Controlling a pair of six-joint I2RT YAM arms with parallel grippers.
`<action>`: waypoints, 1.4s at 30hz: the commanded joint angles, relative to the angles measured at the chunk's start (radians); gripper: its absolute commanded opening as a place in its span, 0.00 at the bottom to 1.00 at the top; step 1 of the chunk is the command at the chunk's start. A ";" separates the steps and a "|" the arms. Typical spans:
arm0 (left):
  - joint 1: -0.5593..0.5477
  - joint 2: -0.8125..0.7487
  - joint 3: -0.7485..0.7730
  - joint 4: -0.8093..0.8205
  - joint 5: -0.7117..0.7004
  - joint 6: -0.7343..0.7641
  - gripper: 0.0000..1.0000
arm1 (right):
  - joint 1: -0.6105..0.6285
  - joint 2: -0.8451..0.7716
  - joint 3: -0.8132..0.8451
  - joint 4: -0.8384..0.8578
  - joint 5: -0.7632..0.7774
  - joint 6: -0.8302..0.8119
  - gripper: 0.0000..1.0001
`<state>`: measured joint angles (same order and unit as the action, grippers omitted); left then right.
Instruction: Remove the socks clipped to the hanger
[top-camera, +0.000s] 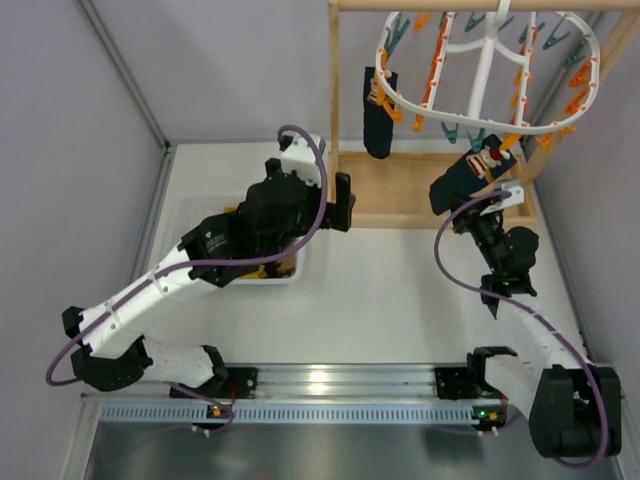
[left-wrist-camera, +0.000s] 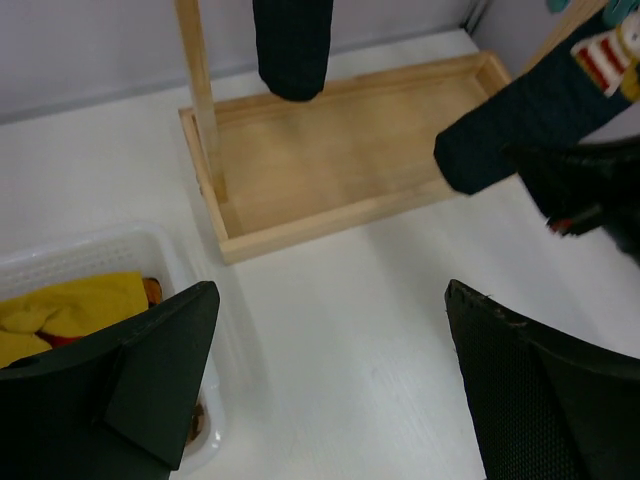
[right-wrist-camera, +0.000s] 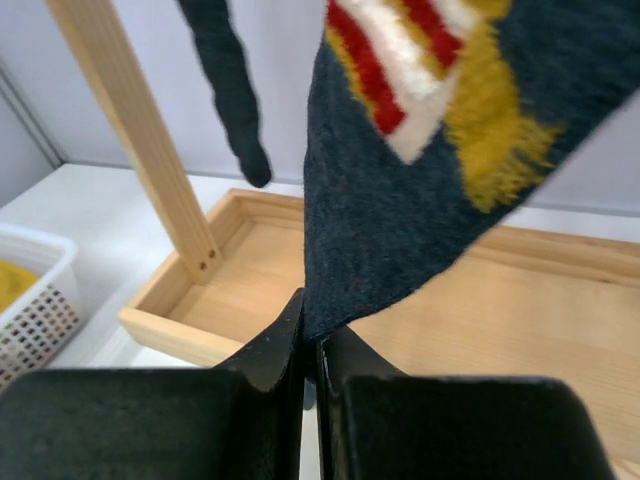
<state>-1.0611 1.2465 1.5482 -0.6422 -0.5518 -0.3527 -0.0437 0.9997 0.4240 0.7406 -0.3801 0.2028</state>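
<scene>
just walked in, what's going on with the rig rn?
It's pulling socks off the hanger. The right pincer is shut on the lower edge of the patterned navy sock, which hangs from the hanger's near rim over the wooden tray. The plain navy sock hangs clipped at the hanger's left side, untouched. The left pincer is open and empty above the table, beside the white basket, where a yellow sock already lies.

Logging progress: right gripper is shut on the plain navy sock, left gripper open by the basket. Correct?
No: the right wrist view shows the right gripper shut on the patterned sock. The left gripper is open by the basket.
</scene>
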 joint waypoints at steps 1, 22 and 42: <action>0.001 0.074 0.151 0.030 -0.085 -0.003 0.98 | 0.170 -0.105 -0.010 0.023 0.173 -0.031 0.00; -0.054 0.715 0.992 0.033 0.168 0.320 0.98 | 0.699 -0.040 0.231 -0.328 0.619 -0.342 0.00; 0.149 0.600 0.823 0.041 0.603 0.164 0.98 | 0.234 -0.190 0.120 -0.279 -0.216 -0.109 0.00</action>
<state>-0.9951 1.9060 2.3722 -0.6365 -0.2226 -0.1200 0.2813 0.8371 0.5041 0.4400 -0.2562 0.0391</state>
